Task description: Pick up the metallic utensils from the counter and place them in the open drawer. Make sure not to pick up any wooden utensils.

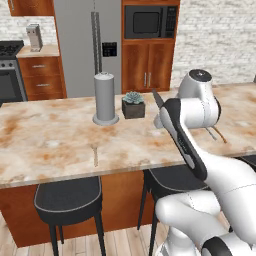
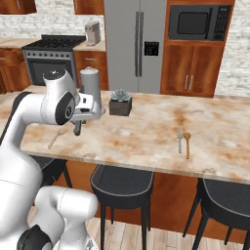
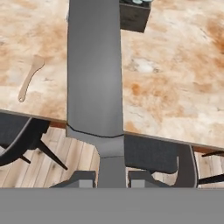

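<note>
Small kitchen knife (image 3: 94, 65), one of two metallic utensils: clamped in the end effector (image 3: 111, 177), whose two fingertips (image 3: 81, 177) press on the narrow handle from either side. In the hand view the dark grey blade runs away from the fingers, held in the air across the edge of the surface (image 1: 50, 125). In the left base view the blade tip (image 1: 157, 99) rises up and left beside the white arm.

Second metallic utensil: one slim silver fork (image 2: 179, 139), flat on the surface well to the right of the end effector, just beside one wooden spoon (image 2: 187, 144). One wooden spatula (image 3: 29, 78) lies on the near part of the surface, left of the held knife.

Containers: one dark square pot (image 2: 120, 105) holding one small succulent, standing beside one upright grey cylinder (image 2: 91, 85) on a round base.

Three black stools (image 2: 122, 185) stand under the near edge.
</note>
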You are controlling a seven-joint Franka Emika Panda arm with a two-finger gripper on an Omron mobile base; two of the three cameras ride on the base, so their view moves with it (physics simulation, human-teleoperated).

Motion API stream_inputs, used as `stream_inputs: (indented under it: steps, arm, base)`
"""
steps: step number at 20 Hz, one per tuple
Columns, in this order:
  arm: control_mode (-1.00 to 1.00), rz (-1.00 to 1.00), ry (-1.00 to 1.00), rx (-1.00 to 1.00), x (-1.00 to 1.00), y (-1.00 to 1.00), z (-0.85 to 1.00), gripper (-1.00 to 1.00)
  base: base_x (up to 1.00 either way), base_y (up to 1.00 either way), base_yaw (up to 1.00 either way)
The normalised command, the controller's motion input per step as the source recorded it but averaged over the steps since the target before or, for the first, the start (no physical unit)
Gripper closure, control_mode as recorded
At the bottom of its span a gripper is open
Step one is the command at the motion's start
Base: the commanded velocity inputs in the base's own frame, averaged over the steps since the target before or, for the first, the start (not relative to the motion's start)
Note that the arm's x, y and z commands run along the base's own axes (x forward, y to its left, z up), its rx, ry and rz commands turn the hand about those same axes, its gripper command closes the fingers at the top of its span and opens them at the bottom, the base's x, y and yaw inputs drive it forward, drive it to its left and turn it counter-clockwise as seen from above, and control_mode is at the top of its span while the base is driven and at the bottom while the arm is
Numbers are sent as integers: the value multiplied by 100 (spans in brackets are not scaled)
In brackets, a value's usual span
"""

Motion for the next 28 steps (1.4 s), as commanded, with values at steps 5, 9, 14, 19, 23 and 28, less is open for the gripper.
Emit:
stream_inputs:
  steps: [5,9,14,19,23,28]
  arm:
    - [-100,0,0,0,-36,0,0,100]
    - [100,0,0,0,0,0,0,100]
    - [100,0,0,0,0,0,0,100]
    - [100,0,0,0,0,0,0,100]
    - [100,0,0,0,0,0,0,100]
    - [100,0,0,0,0,0,0,100]
  base:
    - [0,0,0]
    - [-79,0,2]
    - [-80,9,4]
    - [-30,73,16]
    - [3,100,40]
    - [-3,100,63]
